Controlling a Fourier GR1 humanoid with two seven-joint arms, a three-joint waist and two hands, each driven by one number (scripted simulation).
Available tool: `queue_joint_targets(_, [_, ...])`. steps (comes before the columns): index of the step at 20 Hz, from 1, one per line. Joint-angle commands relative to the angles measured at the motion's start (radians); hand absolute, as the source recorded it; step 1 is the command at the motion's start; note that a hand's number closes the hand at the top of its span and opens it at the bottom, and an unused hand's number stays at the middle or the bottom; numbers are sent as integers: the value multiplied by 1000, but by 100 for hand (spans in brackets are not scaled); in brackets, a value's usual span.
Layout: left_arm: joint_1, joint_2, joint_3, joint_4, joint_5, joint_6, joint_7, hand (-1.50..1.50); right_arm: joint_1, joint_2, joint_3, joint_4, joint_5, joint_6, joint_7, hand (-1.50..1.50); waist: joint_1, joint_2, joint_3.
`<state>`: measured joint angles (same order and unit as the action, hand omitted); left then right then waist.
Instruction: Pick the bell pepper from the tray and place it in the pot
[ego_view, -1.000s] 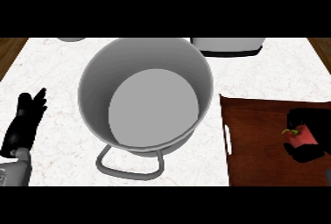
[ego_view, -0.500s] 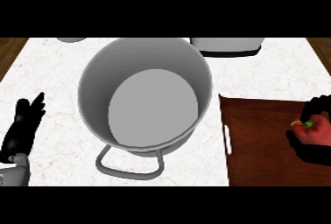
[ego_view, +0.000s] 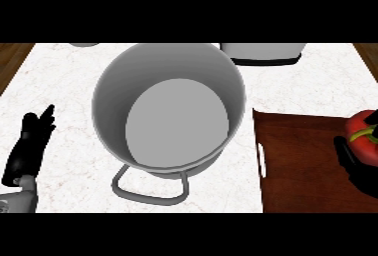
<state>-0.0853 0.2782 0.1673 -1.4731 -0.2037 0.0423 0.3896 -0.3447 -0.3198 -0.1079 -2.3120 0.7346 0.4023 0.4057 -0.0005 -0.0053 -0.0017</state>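
The bell pepper (ego_view: 363, 136), red with a green stem, sat at the right edge of the view over the brown tray (ego_view: 303, 170), with the robot's right hand (ego_view: 356, 167) curled round it from below; only dark fingers showed beneath and beside the pepper. Compared with a second ago, when the pepper looked small and sat lower on the tray inside the black hand, it appeared larger and higher in the view, and more of its red skin was exposed. Half a second ago it was already raised, and since then it had shifted a little further up and toward the edge of the view. Whether it still touched the tray could not be told.

The tray lay on the counter just to the right of the pot (ego_view: 171, 112), its white-edged near-left side close to the pot's wall. The grey pot stood in the middle of the white marble counter (ego_view: 70, 75), its inside bare down to the pale flat bottom, a loop handle (ego_view: 150, 187) pointing toward the viewer. Pot and tray had not moved.

The left hand (ego_view: 31, 145) rested at the left edge, fingers straight and relaxed, holding nothing, much as before.

Behind the pot a white container (ego_view: 262, 52) with a dark base stood at the far edge
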Motion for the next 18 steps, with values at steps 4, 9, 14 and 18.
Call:
queue_joint_targets(4, [-40, 29, 23, 42, 25, -42, -12, 0, -382, 89, 195, 2, -26, 194, 385, 150, 8, 1, -2])
queue_joint_targets(9, [-2, -21, -15, 23, -31, 13, -8, 0, -574, 189, 231, 241, -9, 177, 481, 150, 13, 4, 0])
queue_joint_targets(14, [-47, 13, 21, 68, 2, -22, -27, 0, -675, 275, 235, 459, 6, 114, 478, 150, 15, 8, 0])
queue_joint_targets(18, [-15, -22, 5, 54, -7, -3, -43, 0, -690, 317, 292, 593, 34, 83, 463, 150, 17, 7, 1])
